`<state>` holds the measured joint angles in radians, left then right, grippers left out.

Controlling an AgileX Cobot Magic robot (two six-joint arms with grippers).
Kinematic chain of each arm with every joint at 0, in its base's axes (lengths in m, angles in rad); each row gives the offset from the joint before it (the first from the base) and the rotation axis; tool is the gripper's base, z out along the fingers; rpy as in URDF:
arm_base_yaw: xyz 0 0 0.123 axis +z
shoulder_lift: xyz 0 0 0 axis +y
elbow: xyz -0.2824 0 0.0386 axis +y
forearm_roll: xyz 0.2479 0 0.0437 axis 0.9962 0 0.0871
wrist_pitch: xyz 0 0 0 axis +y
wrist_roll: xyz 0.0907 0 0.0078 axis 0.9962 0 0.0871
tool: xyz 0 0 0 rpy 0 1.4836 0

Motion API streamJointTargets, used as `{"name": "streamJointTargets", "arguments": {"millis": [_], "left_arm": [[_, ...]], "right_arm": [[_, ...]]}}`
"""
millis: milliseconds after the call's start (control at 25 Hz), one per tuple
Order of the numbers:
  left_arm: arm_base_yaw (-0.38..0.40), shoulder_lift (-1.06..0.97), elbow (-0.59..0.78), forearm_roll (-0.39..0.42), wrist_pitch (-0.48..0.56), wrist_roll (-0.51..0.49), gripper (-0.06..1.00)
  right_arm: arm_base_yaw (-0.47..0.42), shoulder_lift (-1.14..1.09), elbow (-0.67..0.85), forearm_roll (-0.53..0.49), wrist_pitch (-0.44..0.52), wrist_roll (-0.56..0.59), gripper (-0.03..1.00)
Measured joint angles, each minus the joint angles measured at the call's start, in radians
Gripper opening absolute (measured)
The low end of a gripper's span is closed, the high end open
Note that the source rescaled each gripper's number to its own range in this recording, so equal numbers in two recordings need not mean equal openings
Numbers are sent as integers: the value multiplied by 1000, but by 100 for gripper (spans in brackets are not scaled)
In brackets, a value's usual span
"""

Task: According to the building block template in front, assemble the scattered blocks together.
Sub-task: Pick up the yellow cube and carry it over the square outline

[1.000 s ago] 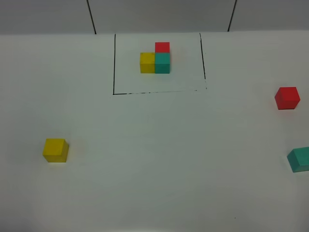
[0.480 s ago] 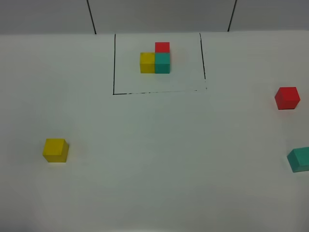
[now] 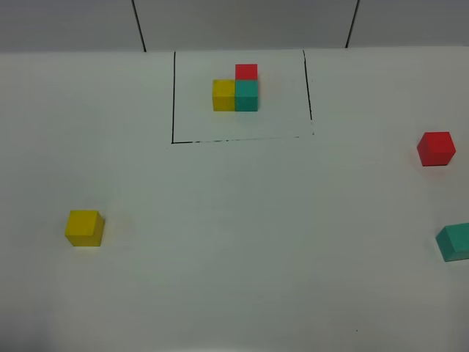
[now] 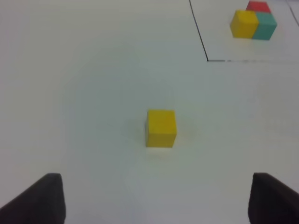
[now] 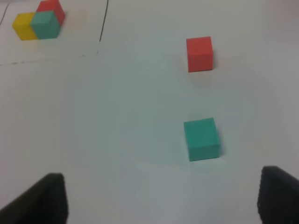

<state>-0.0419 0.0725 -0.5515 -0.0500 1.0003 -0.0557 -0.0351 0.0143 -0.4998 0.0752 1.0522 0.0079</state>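
The template (image 3: 236, 92) is an L-shaped cluster of yellow, teal and red cubes inside a black drawn outline at the back middle; it also shows in the left wrist view (image 4: 253, 22) and the right wrist view (image 5: 39, 20). The loose yellow cube (image 3: 83, 227) lies front left and sits ahead of my open left gripper (image 4: 159, 198), apart from it (image 4: 161, 128). The loose red cube (image 3: 436, 148) and loose teal cube (image 3: 455, 241) lie at the right edge. My right gripper (image 5: 159, 198) is open, with the teal cube (image 5: 201, 138) ahead and the red cube (image 5: 199, 53) beyond.
The white table (image 3: 242, 242) spans the exterior view. A grey wall with two dark seams (image 3: 138, 26) runs along its far edge. The teal cube sits partly cut off by the right border of the exterior view.
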Motion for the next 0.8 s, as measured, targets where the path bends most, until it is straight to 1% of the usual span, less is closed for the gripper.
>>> {"name": "streamJointTargets", "arguments": {"millis": [160, 320, 440, 560, 800], "left_arm": [[0, 221, -81, 0, -4, 0, 89], [0, 451, -182, -22, -42, 0, 89], [0, 610, -248, -23, -62, 0, 89], [0, 761, -278, -23, -78, 0, 89], [0, 1021, -281, -23, -151, 0, 89]], "right_arm": [[0, 0, 0, 0, 0, 0, 67], [0, 0, 0, 1, 0, 0, 67], [0, 0, 0, 1, 0, 0, 67], [0, 0, 0, 1, 0, 0, 67], [0, 0, 0, 3, 0, 0, 67]]}}
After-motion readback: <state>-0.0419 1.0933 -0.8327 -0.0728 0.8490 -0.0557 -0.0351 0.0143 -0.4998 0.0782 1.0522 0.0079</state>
